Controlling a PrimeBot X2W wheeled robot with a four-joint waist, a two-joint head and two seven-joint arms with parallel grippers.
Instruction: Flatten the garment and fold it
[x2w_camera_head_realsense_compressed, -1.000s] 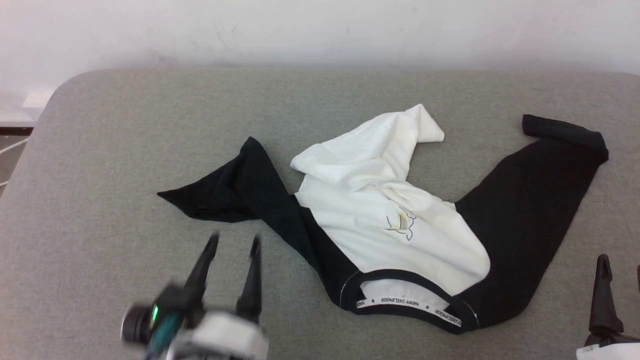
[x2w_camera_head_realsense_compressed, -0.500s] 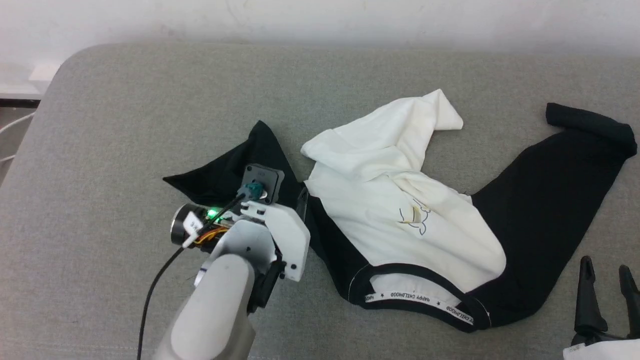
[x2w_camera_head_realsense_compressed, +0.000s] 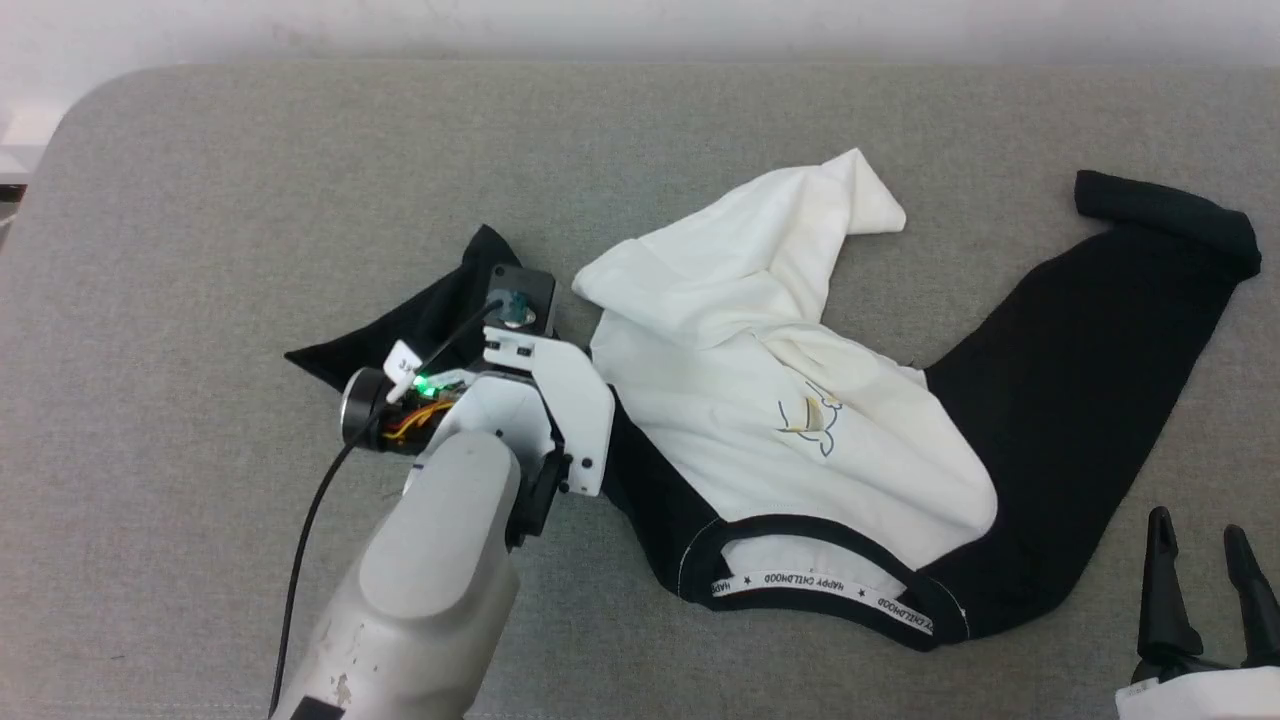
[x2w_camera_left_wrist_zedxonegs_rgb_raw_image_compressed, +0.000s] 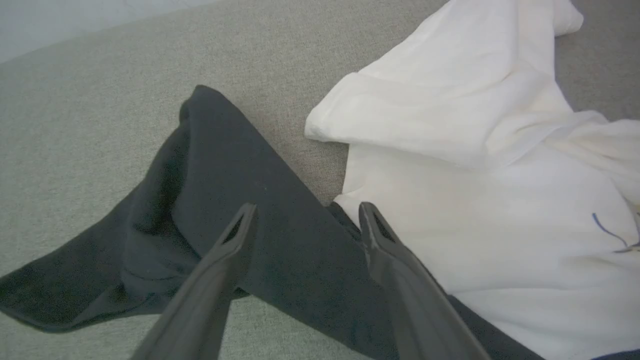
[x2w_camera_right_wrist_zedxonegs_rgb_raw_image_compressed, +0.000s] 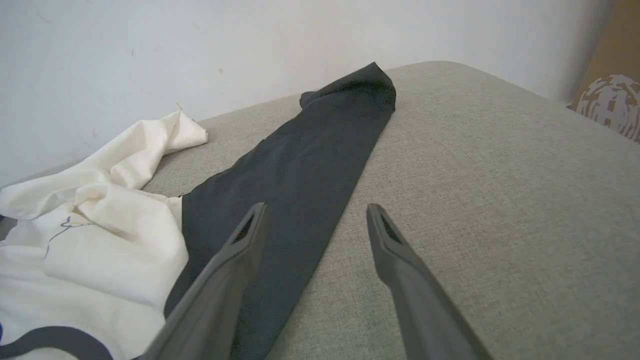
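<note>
The garment (x2w_camera_head_realsense_compressed: 770, 400) lies crumpled on the grey padded surface, its white body bunched, the chest print facing up and the collar toward me. One black sleeve (x2w_camera_head_realsense_compressed: 1100, 330) stretches to the far right. The other black sleeve (x2w_camera_left_wrist_zedxonegs_rgb_raw_image_compressed: 225, 200) lies folded at the left. My left wrist (x2w_camera_head_realsense_compressed: 520, 400) hangs over that left sleeve and hides the fingers in the head view. In the left wrist view, my left gripper (x2w_camera_left_wrist_zedxonegs_rgb_raw_image_compressed: 306, 212) is open just above the black cloth beside the white body, holding nothing. My right gripper (x2w_camera_head_realsense_compressed: 1200, 530) stands open and empty at the lower right, its left finger over bare surface just right of the right sleeve.
The grey padded surface (x2w_camera_head_realsense_compressed: 200, 250) has rounded far corners and bare room left of the garment and beyond it. A white wall (x2w_camera_right_wrist_zedxonegs_rgb_raw_image_compressed: 150, 50) runs behind it. A brown cardboard box (x2w_camera_right_wrist_zedxonegs_rgb_raw_image_compressed: 610, 100) stands past the surface's right end.
My left arm has reached forward from the near edge to over the left black sleeve. The head camera has tilted, shifting the whole picture. The garment looks unmoved; the right gripper has come down a little.
</note>
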